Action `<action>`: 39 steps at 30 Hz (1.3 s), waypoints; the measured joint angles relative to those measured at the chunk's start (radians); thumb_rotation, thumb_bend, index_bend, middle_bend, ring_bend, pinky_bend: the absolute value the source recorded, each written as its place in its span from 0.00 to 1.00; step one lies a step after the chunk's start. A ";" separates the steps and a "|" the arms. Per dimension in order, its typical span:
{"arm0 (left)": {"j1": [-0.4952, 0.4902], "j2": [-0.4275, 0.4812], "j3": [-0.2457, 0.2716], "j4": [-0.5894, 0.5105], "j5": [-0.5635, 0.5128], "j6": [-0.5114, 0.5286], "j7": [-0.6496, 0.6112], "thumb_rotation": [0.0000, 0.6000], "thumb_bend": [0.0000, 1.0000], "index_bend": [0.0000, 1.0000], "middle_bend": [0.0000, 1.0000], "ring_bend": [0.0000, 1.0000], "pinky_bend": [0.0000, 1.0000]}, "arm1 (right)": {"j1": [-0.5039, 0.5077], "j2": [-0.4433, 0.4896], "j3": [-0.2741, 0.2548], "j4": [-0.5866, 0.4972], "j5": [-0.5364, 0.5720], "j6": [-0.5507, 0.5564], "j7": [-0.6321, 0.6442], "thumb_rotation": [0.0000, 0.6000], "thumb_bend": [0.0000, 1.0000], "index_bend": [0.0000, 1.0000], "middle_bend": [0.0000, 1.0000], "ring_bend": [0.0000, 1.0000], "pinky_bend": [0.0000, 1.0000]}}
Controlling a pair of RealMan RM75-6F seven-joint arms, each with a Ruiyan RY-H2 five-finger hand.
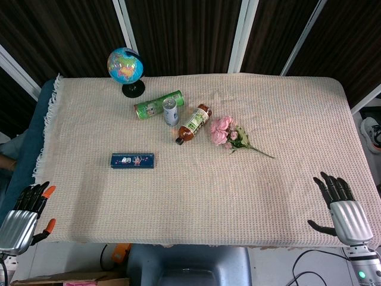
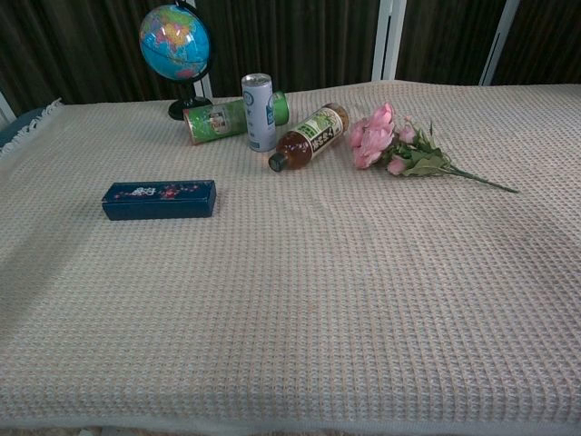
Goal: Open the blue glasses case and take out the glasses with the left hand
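My fingers (image 1: 37, 192) on the left hand (image 1: 24, 217) are spread and hold nothing; those on my right hand (image 1: 342, 208) are spread and empty too. Both hands hang at the near edge of the tabletop (image 1: 286, 119), the left off the near-left corner, the right by the near-right corner. Neither shows in the chest view.

The tabletop is covered by a cream woven cloth. At its far-left stands a globe (image 1: 125, 65). Just in front of it lies a green canister (image 1: 158, 104) on its side, a slim can (image 1: 171, 111) standing upright against it, and a brown bottle (image 1: 194, 124) lying with its cap toward me. A bunch of pink flowers (image 1: 229, 134) lies right of the bottle.

The blue glasses case (image 1: 132, 160) lies flat and closed in the left half, apart from the clutter, well ahead of my left hand, long side running left to right.

The reach has not started, I judge. To do it well I should bring the left hand over the case from above, settle the fingers along a long edge where I guess the lid's seam runs, and lift gently so the light case does not skid on the cloth. I cannot tell which side hinges.
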 measured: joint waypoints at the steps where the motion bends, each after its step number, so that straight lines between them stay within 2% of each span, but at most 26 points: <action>1: 0.000 -0.001 0.000 0.001 0.000 0.000 0.000 1.00 0.37 0.00 0.00 0.00 0.00 | 0.000 0.000 0.000 0.000 0.000 0.001 0.002 1.00 0.06 0.00 0.00 0.00 0.00; 6: -0.009 -0.006 0.003 0.002 0.012 -0.014 -0.018 1.00 0.37 0.00 0.00 0.00 0.00 | -0.001 0.004 -0.001 -0.002 -0.002 0.001 0.012 1.00 0.06 0.00 0.00 0.00 0.00; 10: -0.036 -0.027 -0.002 0.013 0.039 -0.025 -0.083 1.00 0.37 0.00 0.00 0.00 0.00 | -0.003 0.014 -0.002 0.000 -0.005 0.005 0.040 1.00 0.06 0.00 0.00 0.00 0.00; 15: -0.133 -0.111 -0.061 0.049 0.030 -0.101 -0.174 1.00 0.38 0.07 0.00 0.00 0.00 | -0.003 0.021 0.001 0.004 -0.005 0.005 0.069 1.00 0.06 0.00 0.00 0.00 0.00; 22: -0.288 -0.258 -0.165 0.106 -0.120 -0.328 -0.069 1.00 0.38 0.11 0.00 0.00 0.00 | 0.007 0.023 0.006 0.008 0.008 -0.017 0.074 1.00 0.06 0.00 0.00 0.00 0.00; 28: -0.397 -0.421 -0.253 0.212 -0.249 -0.411 -0.013 1.00 0.38 0.16 0.00 0.00 0.00 | 0.020 0.024 0.018 0.010 0.044 -0.045 0.071 1.00 0.06 0.00 0.00 0.00 0.00; 31: -0.434 -0.482 -0.276 0.260 -0.290 -0.438 -0.003 1.00 0.38 0.18 0.00 0.00 0.00 | 0.020 0.024 0.027 0.009 0.065 -0.047 0.068 1.00 0.06 0.00 0.00 0.00 0.00; 39: -0.503 -0.603 -0.294 0.414 -0.370 -0.499 0.061 1.00 0.37 0.25 0.00 0.00 0.00 | 0.014 0.033 0.033 0.008 0.071 -0.036 0.087 1.00 0.06 0.00 0.00 0.00 0.00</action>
